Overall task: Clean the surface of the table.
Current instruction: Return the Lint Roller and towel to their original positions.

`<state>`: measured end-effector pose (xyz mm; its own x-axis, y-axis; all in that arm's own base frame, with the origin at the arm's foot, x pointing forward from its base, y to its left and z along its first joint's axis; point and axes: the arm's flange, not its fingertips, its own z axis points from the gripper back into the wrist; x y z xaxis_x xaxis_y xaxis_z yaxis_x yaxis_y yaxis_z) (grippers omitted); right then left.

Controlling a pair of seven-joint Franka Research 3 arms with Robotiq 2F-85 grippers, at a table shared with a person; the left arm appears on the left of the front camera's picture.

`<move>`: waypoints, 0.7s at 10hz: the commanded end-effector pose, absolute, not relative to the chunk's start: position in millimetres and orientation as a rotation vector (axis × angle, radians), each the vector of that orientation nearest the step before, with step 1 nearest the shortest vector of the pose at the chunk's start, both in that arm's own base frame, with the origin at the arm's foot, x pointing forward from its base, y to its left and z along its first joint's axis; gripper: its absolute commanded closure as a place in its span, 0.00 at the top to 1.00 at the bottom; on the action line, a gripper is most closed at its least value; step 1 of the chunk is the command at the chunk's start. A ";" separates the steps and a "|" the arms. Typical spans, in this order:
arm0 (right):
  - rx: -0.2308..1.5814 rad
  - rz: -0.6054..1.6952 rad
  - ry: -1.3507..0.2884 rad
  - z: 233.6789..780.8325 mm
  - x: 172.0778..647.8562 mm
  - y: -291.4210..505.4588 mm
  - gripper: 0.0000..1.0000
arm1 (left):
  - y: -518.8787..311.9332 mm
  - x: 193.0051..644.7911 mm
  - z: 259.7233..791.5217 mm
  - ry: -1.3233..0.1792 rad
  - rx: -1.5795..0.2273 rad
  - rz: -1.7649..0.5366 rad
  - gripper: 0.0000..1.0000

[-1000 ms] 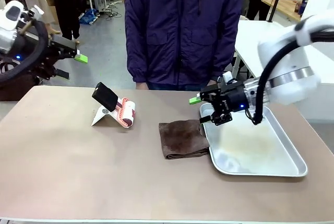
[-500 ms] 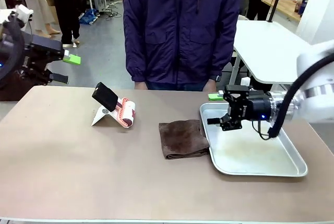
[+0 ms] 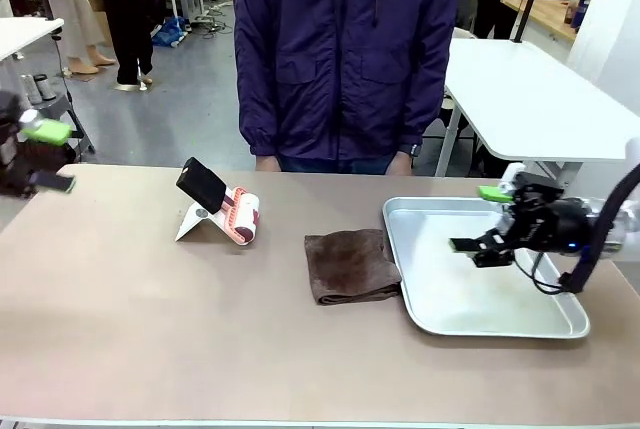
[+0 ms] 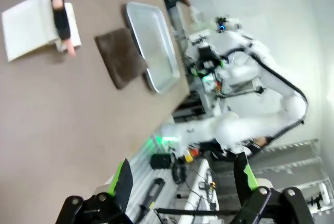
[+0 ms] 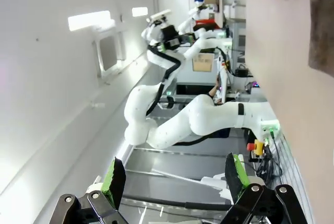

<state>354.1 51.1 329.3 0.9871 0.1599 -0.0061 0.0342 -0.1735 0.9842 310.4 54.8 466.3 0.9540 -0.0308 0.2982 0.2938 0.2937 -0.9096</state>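
Observation:
The beige-brown table [image 3: 150, 329] holds a folded brown cloth [image 3: 352, 266] near its middle, touching the left rim of a silver metal tray [image 3: 560, 321]. My right gripper [image 3: 480, 219] hovers open over the tray's right half, turned sideways, with nothing between its green pads. At the table's far left edge my left gripper [image 3: 40, 157] is open and holds nothing. In the left wrist view the open left gripper [image 4: 182, 179] looks across the table [image 4: 52, 119] at the cloth [image 4: 122, 62] and tray [image 4: 151, 44]. The right gripper [image 5: 175, 177] is open in its own view, beside the table [image 5: 292, 51] and cloth [image 5: 321, 23].
A black phone-like slab on a white folded stand [image 3: 200, 211], with a patterned roll beside it, sits left of the cloth. A person in a purple jacket [image 3: 345, 59] stands at the far edge. A glossy white table [image 3: 520, 89] stands behind on the right.
My right gripper drew back to the right, from the cloth's edge to over the tray's right half. My left gripper swung left and down to the table's left edge. Both stayed open.

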 end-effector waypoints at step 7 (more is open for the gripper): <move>1.599 0.108 -0.076 386.7 355.3 -3.2 1.00 | 84.1 314.5 345.3 -0.183 -1.498 -0.267 1.00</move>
<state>356.9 -5.7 395.2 0.9916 -0.0094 0.1287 -0.1285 0.0196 0.9915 323.7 89.3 336.7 0.9629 -0.0224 0.2691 0.2699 0.0444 -0.9619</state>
